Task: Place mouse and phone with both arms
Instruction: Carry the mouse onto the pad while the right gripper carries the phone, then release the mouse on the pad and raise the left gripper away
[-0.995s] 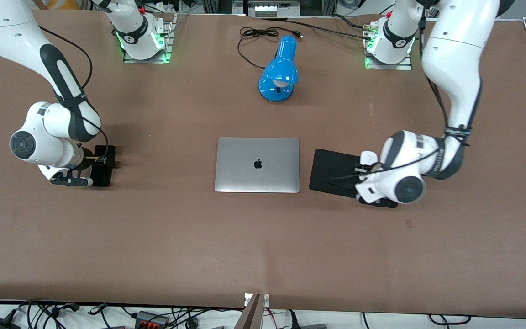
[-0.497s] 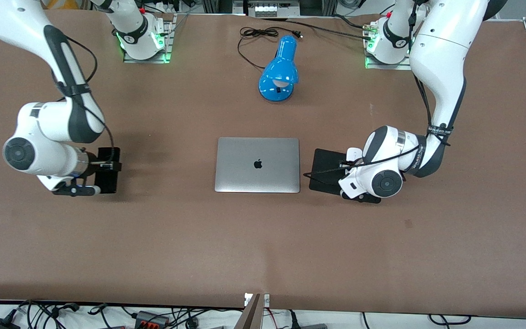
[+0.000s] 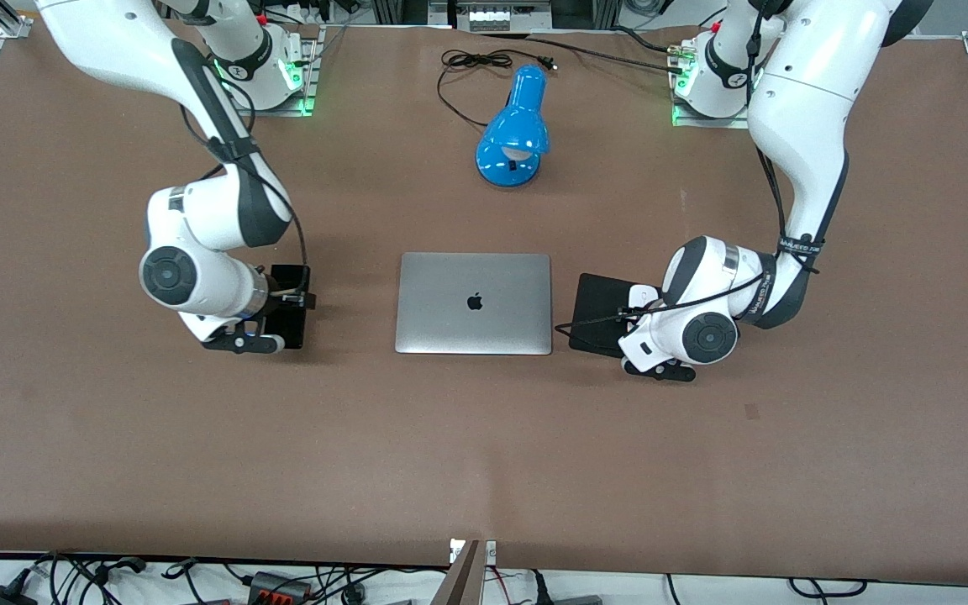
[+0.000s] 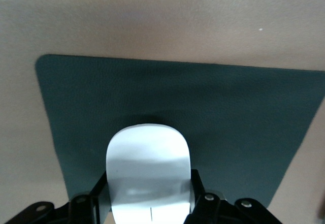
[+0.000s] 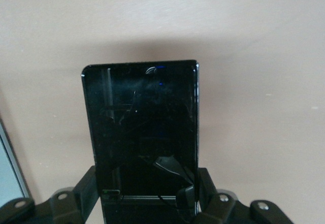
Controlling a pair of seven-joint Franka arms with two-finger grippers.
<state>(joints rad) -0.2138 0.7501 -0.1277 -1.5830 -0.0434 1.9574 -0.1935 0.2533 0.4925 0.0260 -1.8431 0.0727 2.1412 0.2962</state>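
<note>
Over the pad [image 4: 244,107], mouse [image 4: 148,170] clamped; phone [image 5: 144,137] gripped lengthwise.

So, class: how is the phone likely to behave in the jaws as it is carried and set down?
The phone looks rigid, so it probably won't flex. Its glossy face may be slippery and breakable. The right gripper grips only one end, so the free end may droop.

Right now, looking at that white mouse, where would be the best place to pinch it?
Across its two long sides, coming in from its tail end. The left gripper does just that: a finger on each flank of the mouse over the black pad. The sides are straight and close together, while the domed top would probably slip.
</note>
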